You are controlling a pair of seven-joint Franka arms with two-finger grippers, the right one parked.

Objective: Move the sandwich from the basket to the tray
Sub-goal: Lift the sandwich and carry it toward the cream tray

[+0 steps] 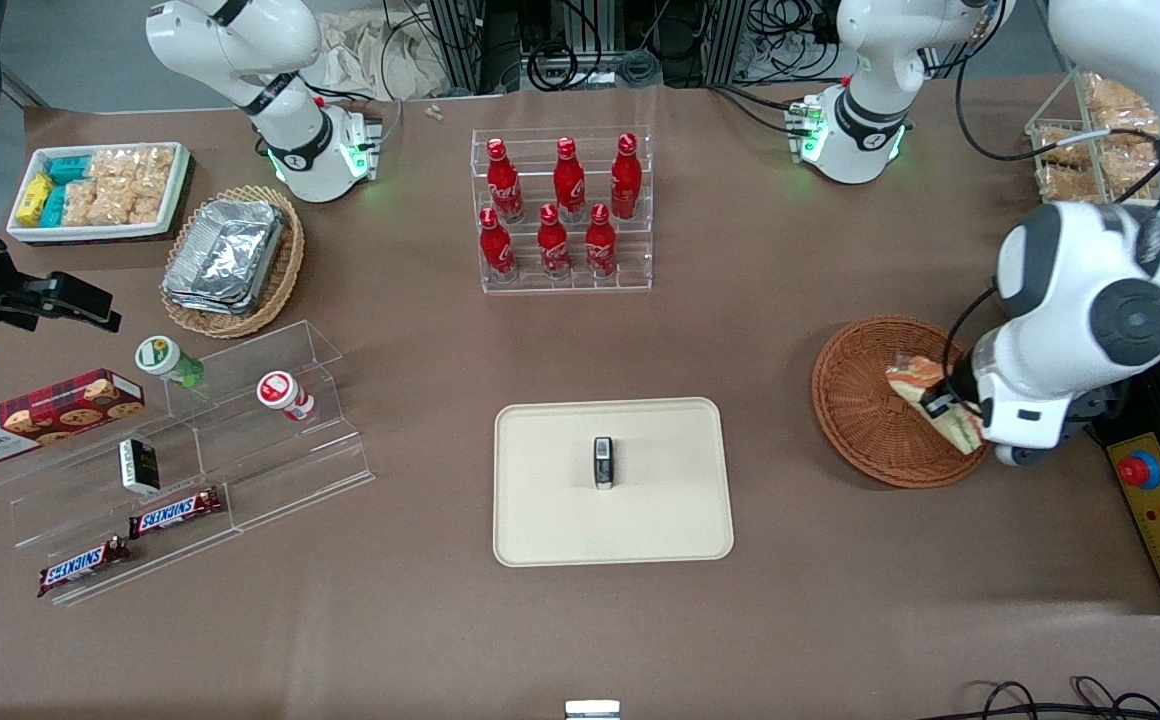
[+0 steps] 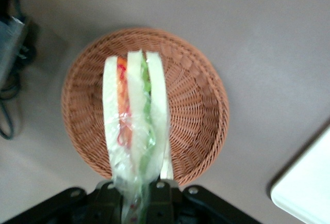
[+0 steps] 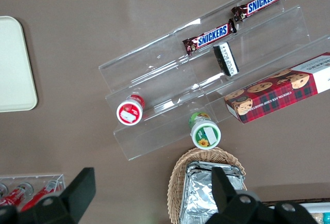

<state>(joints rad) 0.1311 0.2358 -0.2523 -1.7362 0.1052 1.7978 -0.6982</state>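
Gripper (image 1: 943, 404): clamped on the sandwich, above the basket.
Sandwich (image 2: 135, 126): lifted clear over the basket (image 2: 196, 105), wrapped in clear film.
Tray (image 1: 550, 520): well apart from the basket, carrying one small dark object (image 1: 603, 463).

We cannot see the gripper (image 1: 952, 408) clearly: in the front view, at right, the arm's white wrist covers most of it and the sandwich (image 1: 930, 395) end it meets. In the left wrist view the sandwich (image 2: 135, 131) is blurred and hides part of the basket (image 2: 196, 100); the tray (image 2: 307, 182) is cut off by the frame edge. At the tray's (image 1: 540, 500) centre, a small dark object (image 1: 603, 463) is too small to identify.
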